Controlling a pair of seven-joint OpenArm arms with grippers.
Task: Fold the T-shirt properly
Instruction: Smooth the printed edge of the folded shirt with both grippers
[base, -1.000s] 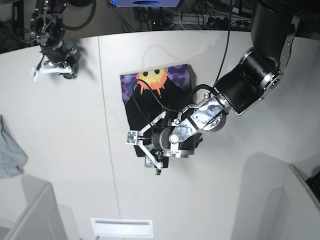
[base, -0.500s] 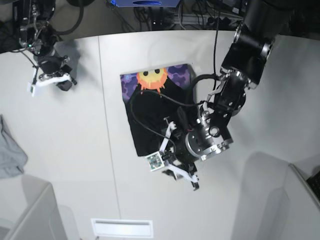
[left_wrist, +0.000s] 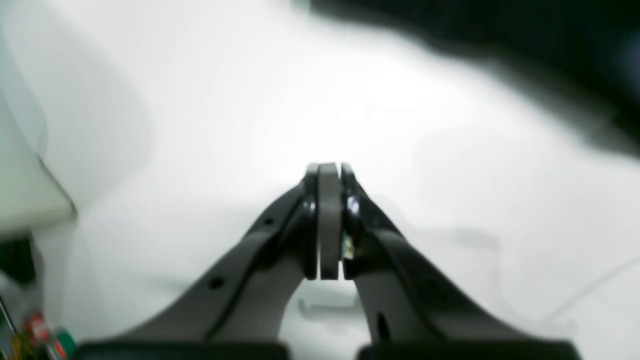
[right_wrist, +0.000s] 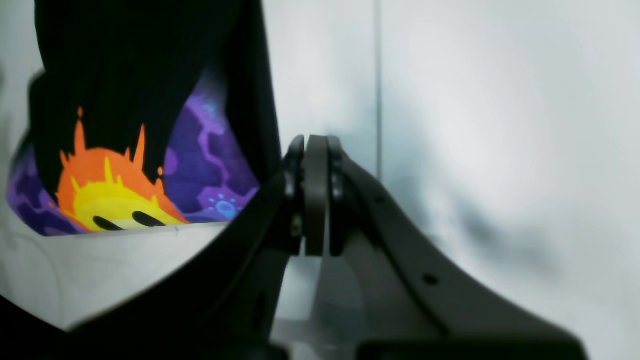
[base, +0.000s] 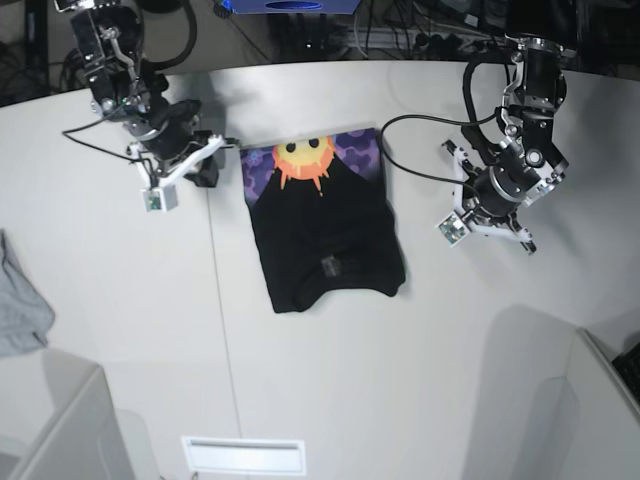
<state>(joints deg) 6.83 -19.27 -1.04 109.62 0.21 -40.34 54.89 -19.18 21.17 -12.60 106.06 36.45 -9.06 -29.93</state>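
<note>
The black T-shirt (base: 325, 230) lies folded in a compact rectangle at the table's middle, with the sun face and purple print along its far edge. My right gripper (base: 200, 168) is shut and empty, just left of the shirt's far left corner. In the right wrist view its gripper (right_wrist: 315, 145) is shut, with the shirt (right_wrist: 125, 100) to its left. My left gripper (base: 487, 222) is shut and empty over bare table, right of the shirt. In the left wrist view its gripper (left_wrist: 327, 172) is shut, and the shirt (left_wrist: 500, 40) is a dark blur at upper right.
A small light grey cloth (base: 20, 305) lies at the table's left edge. Grey bins stand at the bottom left (base: 60, 430) and bottom right (base: 605, 400). A white vent plate (base: 243, 455) sits near the front edge. Cables trail from both arms.
My left arm has pulled off the shirt's near edge and moved up and right, clear of the cloth. My right arm has moved right toward the shirt's far left corner.
</note>
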